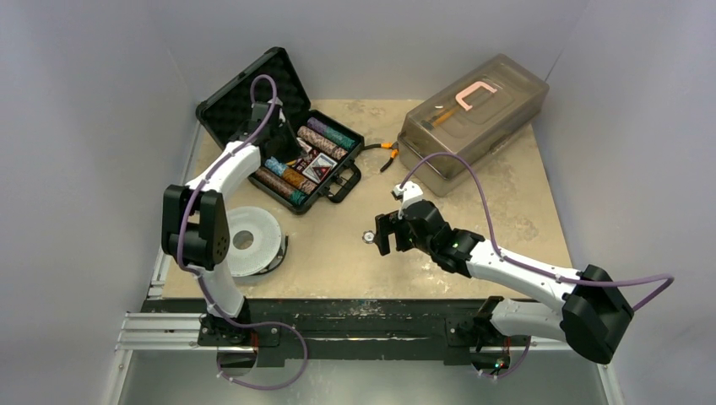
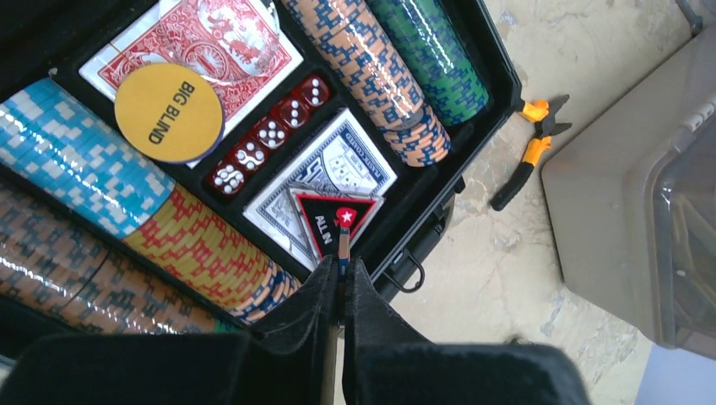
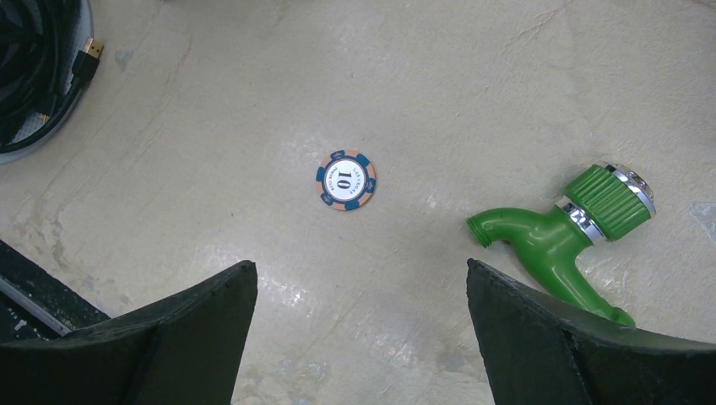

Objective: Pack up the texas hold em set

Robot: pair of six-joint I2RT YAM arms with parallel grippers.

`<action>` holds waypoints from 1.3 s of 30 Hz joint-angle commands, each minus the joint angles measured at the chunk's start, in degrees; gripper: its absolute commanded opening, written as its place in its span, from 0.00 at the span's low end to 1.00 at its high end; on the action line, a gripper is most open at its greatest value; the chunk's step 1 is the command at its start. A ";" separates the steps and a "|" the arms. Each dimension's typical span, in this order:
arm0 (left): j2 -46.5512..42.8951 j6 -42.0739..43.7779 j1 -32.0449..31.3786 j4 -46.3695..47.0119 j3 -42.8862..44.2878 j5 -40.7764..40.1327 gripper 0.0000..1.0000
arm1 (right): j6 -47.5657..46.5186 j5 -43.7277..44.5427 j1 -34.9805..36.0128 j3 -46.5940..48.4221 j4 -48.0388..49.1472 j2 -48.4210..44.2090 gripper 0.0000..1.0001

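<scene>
1 thin chip [image 2: 344, 245] pinched in left claw [image 2: 342, 283]; right claw [image 3: 359, 270] gaping above 10 chip [image 3: 346, 180].

Red deck [image 2: 221, 51]: top edge of the left wrist view cutting it; button [image 2: 169, 112] covering one corner.
Blue deck [image 2: 338, 160]: triangle [image 2: 336, 221] lying over its lower part.
Chip rows [image 2: 76, 177]: running off the left edge.
Left gripper [image 2: 342, 268]: blurring at bottom centre, pinching a thin piece [image 2: 344, 243] showing edge-on; its kind not telling.
Box [image 1: 473, 118]: lid hazing its contents; only a pink curve [image 1: 474, 94] and an orange stick showing through.
Spool [image 1: 253, 240]: left arm [image 1: 203, 228] covering its left side.
Chip [image 1: 370, 237]: too small for reading in the top view.
Faucet [image 3: 549, 236]: lower end disappearing behind a finger.
Right gripper [image 3: 359, 268]: bottom edge cutting both fingers.
</scene>
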 commanded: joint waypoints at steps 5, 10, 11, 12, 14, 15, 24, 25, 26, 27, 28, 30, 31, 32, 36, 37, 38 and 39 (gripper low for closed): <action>1.11 -0.76 2.34 7.98 -0.54 6.35 0.00 | 0.30 0.88 -0.04 -0.50 0.24 -1.28 0.93; 0.23 4.00 2.40 10.59 -3.10 10.85 0.00 | 0.32 0.29 -0.04 -0.59 0.14 -0.98 0.93; 0.66 6.71 2.39 9.66 -2.30 12.81 0.00 | 0.28 0.16 -0.04 -0.57 -0.09 -0.99 0.93; 1.27 9.31 2.36 6.92 -1.04 13.59 0.00 | 0.18 0.04 -0.02 -0.45 -0.31 -1.03 0.93; 0.99 14.08 2.11 4.67 -1.02 14.06 0.00 | 0.02 -0.16 -0.03 -0.48 -0.66 -1.07 0.93; 0.30 16.14 2.09 4.56 -1.93 14.14 0.00 | 0.02 -0.19 -0.04 -0.58 -0.80 -1.22 0.93; -1.48 35.81 -2.69 -7.73 0.13 10.85 0.00 | 0.21 -2.23 -0.04 -1.55 -0.02 -0.65 0.94; -0.26 37.70 -3.57 -12.07 2.78 10.31 0.00 | 0.23 -2.47 -0.04 -1.34 -0.37 -0.61 0.94; 0.72 40.43 -4.45 -14.69 4.38 9.09 0.00 | 0.12 -2.48 -0.03 -1.34 -0.55 -0.79 0.94; 1.46 41.85 -5.06 -16.19 5.14 8.07 0.00 | 0.12 -2.30 -0.04 -1.48 -0.52 -1.03 0.94; 1.92 42.66 -5.38 -16.91 5.43 7.43 0.00 | 0.04 -2.01 -0.04 -1.62 -0.55 -1.36 0.94; 2.63 43.14 -5.69 -17.78 5.87 6.12 0.00 | -0.22 -1.67 0.01 -1.60 -0.84 -1.77 0.94; 3.05 43.18 -5.73 -18.25 6.24 5.61 0.00 | -0.24 -1.55 -0.01 -1.53 -0.99 -1.90 0.94; 3.51 43.37 -5.86 -18.86 6.67 5.50 0.00 | -0.24 -1.53 -0.04 -1.52 -1.01 -1.91 0.94; 5.11 43.53 -6.40 -19.57 7.67 4.92 0.00 | 0.02 -1.67 -0.03 -1.46 -0.89 -1.70 0.94; 5.47 43.48 -6.43 -19.58 7.97 5.19 0.00 | 0.10 -1.76 -0.04 -1.44 -0.79 -1.70 0.94; 5.78 43.38 -6.52 -19.74 8.33 5.68 0.00 | 0.20 -1.78 0.00 -1.54 -0.73 -1.74 0.94; 6.06 43.25 -6.55 -19.59 8.52 5.75 0.00 | 0.20 -1.85 -0.04 -1.56 -0.81 -1.72 0.94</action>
